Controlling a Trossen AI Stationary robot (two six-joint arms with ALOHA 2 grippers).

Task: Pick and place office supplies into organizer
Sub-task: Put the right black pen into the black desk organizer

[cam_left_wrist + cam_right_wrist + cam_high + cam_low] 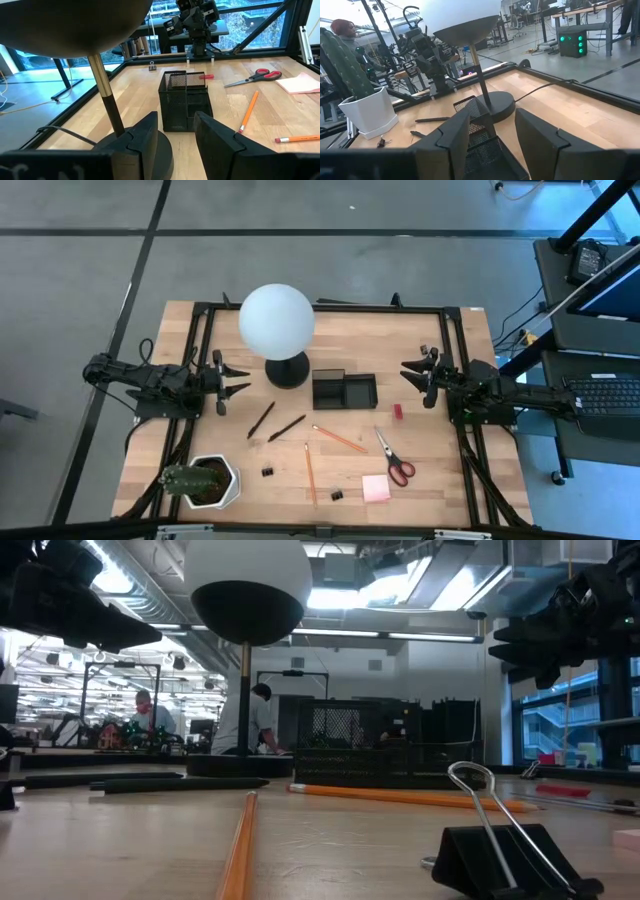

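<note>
Office supplies lie scattered over the front half of the wooden counter (420, 340): two black pens (261, 420) toward the left edge, two orange pencils (338, 439) near the middle, red-handled scissors (394, 458) toward the right edge, a pink square sticky-note pad (376, 489) at the front edge, small black binder clips (268, 471) near the pencils and a small red block (397, 411) toward the right edge. The low black mesh organizer (344, 391) with two compartments stands near the counter's centre, both compartments showing nothing inside from above, just beside the round black base of a white globe lamp (277, 321). A green plant in a white hexagonal pot (203, 480) sits at the front-left corner.

The left pincer (237, 379) hovers at the left edge, pointing toward the lamp base, its fingers (145, 140) standing apart and holding nothing. The right pincer (408, 373) hovers at the right edge, pointing toward the organizer, its fingers (535, 131) likewise spread and gripping nothing. People stand in the room beyond.
</note>
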